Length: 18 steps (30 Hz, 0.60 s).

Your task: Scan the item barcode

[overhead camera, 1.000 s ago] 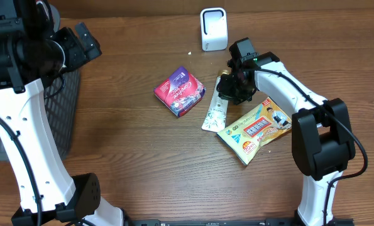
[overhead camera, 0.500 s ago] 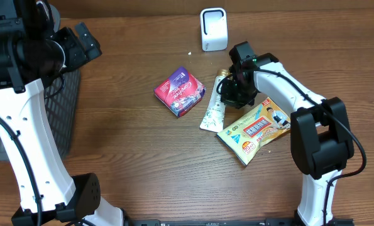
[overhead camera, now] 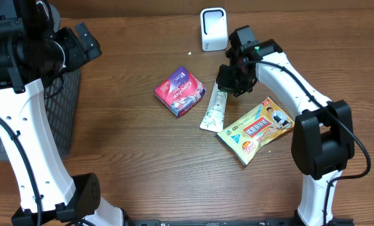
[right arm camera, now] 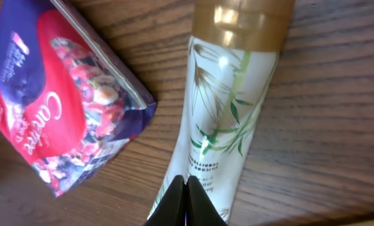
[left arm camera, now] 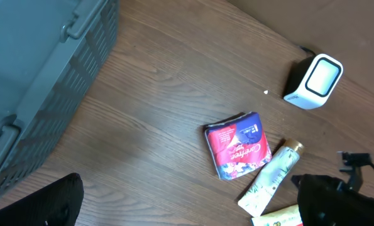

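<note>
Grasp not yet made: the right claw [right arm camera: 185, 202], clenched on nothing, hovers over the bamboo-print tube [right arm camera: 227, 119] and must open to carry it to the scanner [overhead camera: 214, 28].

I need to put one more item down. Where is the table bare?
Bare wood lies between the basket and the red packet, and in front of the yellow packet. It is crowded around the tube, where the right gripper hangs.
</note>
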### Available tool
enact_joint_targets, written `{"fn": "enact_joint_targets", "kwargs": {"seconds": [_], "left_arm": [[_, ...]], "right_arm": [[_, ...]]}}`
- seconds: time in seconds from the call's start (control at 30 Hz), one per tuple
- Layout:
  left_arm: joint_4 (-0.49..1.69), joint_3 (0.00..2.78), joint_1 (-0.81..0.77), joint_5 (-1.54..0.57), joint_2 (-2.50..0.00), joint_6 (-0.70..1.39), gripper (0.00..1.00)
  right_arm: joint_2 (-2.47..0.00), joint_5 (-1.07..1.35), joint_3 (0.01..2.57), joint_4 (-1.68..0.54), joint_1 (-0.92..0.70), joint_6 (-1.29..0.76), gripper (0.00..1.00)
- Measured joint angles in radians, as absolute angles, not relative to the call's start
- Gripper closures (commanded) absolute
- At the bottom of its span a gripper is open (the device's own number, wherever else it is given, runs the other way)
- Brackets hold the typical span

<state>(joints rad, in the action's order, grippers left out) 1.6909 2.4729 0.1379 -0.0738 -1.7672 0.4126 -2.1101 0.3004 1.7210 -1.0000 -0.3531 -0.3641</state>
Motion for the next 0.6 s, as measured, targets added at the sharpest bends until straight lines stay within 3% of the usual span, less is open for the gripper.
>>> {"fn": "enact_joint_targets", "kwargs": {"seconds": [0.43,0.6], "left_arm": [[1.691,2.473,0.138,-0.074,-1.767,0.412,0.0],[1.691,2.473,0.138,-0.074,-1.767,0.412,0.0]], "right_arm": [[-2.11,0.326,1.497,-0.781,-0.355,-0.382,0.96],[-2.11,0.324,1.472,-0.802,-0.356,-0.392,0.96]]}}
